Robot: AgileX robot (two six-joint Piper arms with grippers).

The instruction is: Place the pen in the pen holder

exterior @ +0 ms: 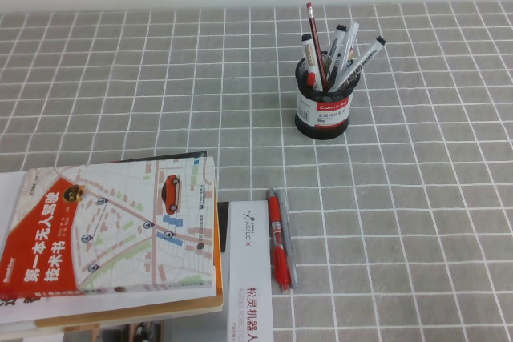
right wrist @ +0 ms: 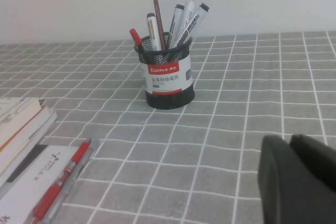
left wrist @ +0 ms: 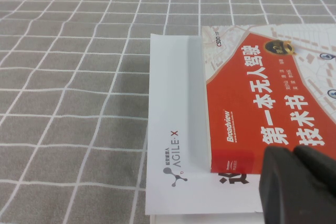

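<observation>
The slim grey pen lies on the checked cloth, touching the right side of a red pen, near the front middle. In the right wrist view the grey pen lies beside the red pen. The black mesh pen holder with its white and red label stands upright farther back and also shows in the right wrist view. My left gripper is shut and empty over the red book. My right gripper is shut and empty, above the cloth to the right of the pens. Neither gripper shows in the high view.
The holder contains white black-capped markers, a red-striped pencil and a red pen. A red map-covered book lies on a stack at the front left. A white AgileX booklet lies beside the pens and shows in the right wrist view.
</observation>
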